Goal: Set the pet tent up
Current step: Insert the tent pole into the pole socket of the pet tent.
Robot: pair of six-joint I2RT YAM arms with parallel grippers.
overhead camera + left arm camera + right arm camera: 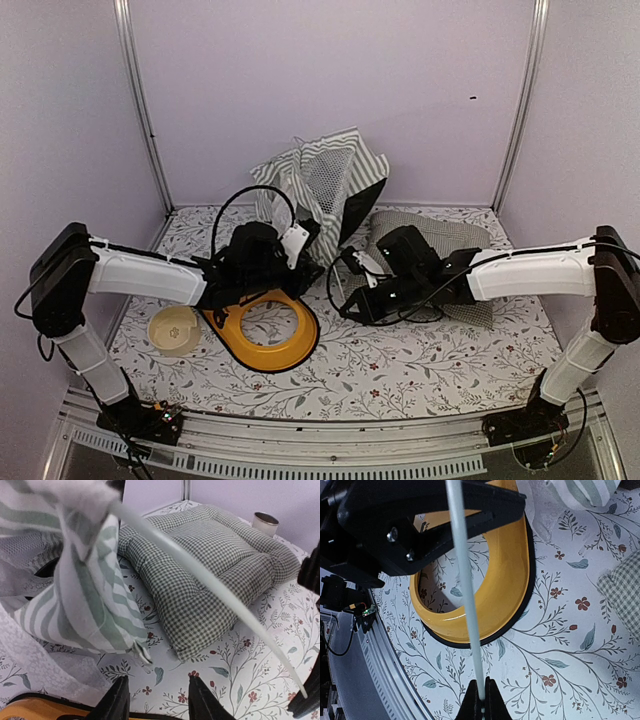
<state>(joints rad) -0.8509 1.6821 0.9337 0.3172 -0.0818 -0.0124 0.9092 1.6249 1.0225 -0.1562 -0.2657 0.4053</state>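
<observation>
While the pet tent stands partly raised at the back of the table, close to the rear wall, I have my right gripper pinched tight on one of its thin white poles. That pole runs straight up out of the closed fingertips in the right wrist view and crosses over the yellow ring lying flat on the floral cloth.

From the left wrist I see the same pole arching from the tent's striped fabric down towards the lower right, passing above the green-checked cushion. My left gripper has its fingers apart, with only the patterned cloth showing between them, so it grasps nothing. A loose corner of the striped fabric hangs just above those fingers, not touching them.

From overhead, both arms reach in to the middle of the table, their wrists near each other in front of the tent. The cushion lies partly under the right arm. A small beige bowl sits just left of the yellow ring. A pale cup stands beyond the far edge of the cushion.
</observation>
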